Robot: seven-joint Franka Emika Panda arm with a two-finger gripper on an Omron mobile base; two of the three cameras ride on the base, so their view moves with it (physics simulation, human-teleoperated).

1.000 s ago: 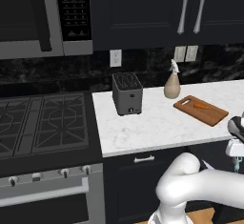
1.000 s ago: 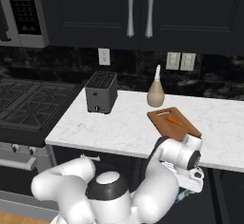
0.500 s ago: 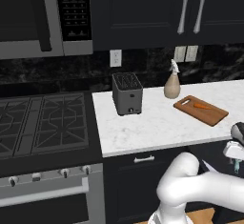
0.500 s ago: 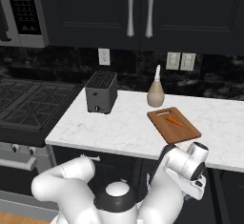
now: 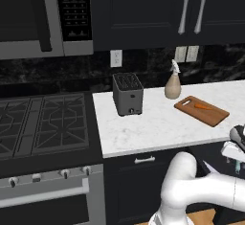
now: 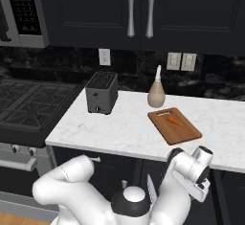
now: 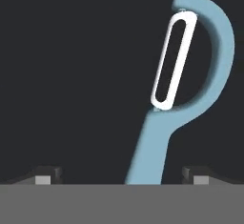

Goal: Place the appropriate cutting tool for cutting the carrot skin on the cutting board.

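Closest to the hand camera, a light blue peeler (image 7: 183,75) with a white blade is seen lying on a dark surface, its handle running down between the two dark tips of the gripper (image 7: 121,174), which are spread wide on either side and are not yet touching it. The peeler is judged to be light, stiff and smooth plastic, so a slip under a weak pinch could be expected; the straight handle below the curved head is taken as the best place to be gripped, well clear of the blade. The hand is held low, below the counter edge. Farther off, on the white counter (image 6: 119,128), the cutting board (image 6: 178,130) is seen with the carrot (image 6: 174,120) lying on it, beside a tan bottle (image 6: 156,95) and a toaster (image 6: 102,93).
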